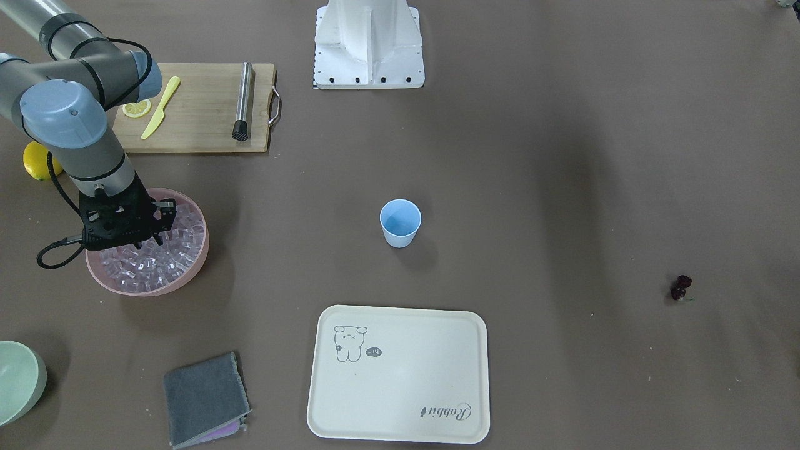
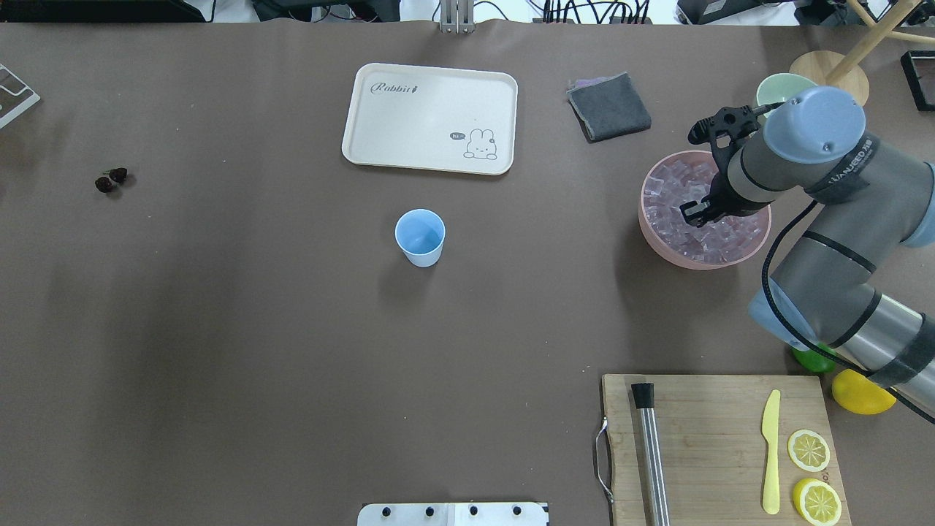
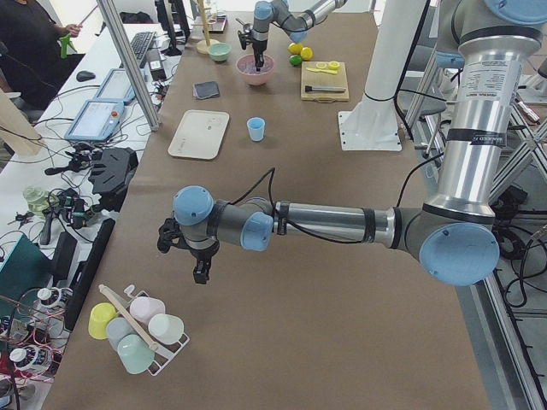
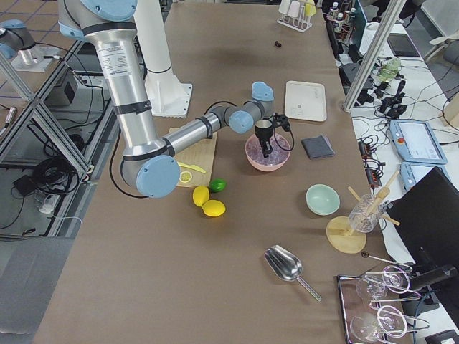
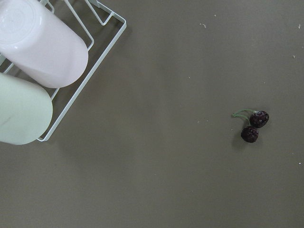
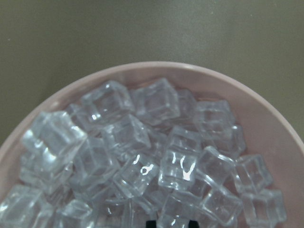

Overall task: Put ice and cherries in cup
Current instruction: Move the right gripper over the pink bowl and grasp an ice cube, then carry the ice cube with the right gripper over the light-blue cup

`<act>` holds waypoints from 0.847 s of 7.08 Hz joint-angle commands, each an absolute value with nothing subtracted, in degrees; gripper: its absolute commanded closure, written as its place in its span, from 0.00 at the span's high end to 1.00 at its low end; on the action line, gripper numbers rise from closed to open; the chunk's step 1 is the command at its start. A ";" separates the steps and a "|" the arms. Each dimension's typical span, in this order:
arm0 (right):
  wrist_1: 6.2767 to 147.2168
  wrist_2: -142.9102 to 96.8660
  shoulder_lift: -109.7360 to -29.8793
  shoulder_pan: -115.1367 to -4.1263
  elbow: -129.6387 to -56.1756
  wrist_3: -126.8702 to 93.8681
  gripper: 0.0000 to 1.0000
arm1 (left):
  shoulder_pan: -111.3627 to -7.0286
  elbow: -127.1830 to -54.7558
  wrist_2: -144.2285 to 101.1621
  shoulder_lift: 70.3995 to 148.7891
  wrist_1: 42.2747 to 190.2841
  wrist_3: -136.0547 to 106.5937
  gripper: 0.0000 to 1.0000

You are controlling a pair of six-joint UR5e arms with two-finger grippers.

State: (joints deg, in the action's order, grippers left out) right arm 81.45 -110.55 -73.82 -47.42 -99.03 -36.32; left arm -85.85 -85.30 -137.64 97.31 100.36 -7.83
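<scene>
The light blue cup stands upright and empty at mid-table. The ice fills the pink bowl. My right gripper reaches down into the ice, its jaws narrow around one cube. The cherries lie on the table at the far end. My left gripper hovers over the table near them. It shows only in the exterior left view, so I cannot tell whether it is open or shut.
A cream tray lies beyond the cup. A cutting board holds a knife, a lemon slice and a metal rod. A grey cloth, a pale green bowl and a lemon are around the pink bowl. A wire cup rack stands near the cherries.
</scene>
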 commanded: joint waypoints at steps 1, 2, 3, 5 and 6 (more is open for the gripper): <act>82.70 -110.39 -72.86 -47.64 -98.88 -36.39 0.28 | -85.87 -85.17 -137.64 97.29 100.37 -7.82 0.98; 82.71 -110.74 -72.77 -48.07 -99.22 -36.30 0.28 | -85.87 -85.08 -137.72 97.29 100.37 -7.82 0.98; 84.01 -112.40 -71.47 -49.82 -100.53 -36.47 0.28 | -85.87 -84.99 -137.72 97.38 100.37 -7.82 0.98; 102.64 -115.14 -61.59 -51.07 -106.15 -38.48 0.27 | -85.87 -84.99 -137.72 97.65 100.37 -7.91 0.98; 107.44 -114.09 -56.13 -47.85 -105.65 -45.02 0.27 | -85.78 -84.90 -137.64 97.82 100.37 -7.82 0.98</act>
State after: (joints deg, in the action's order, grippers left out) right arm 99.43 -114.55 -62.73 -50.06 -104.92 -39.54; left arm -85.86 -84.97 -137.69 97.64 100.37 -7.86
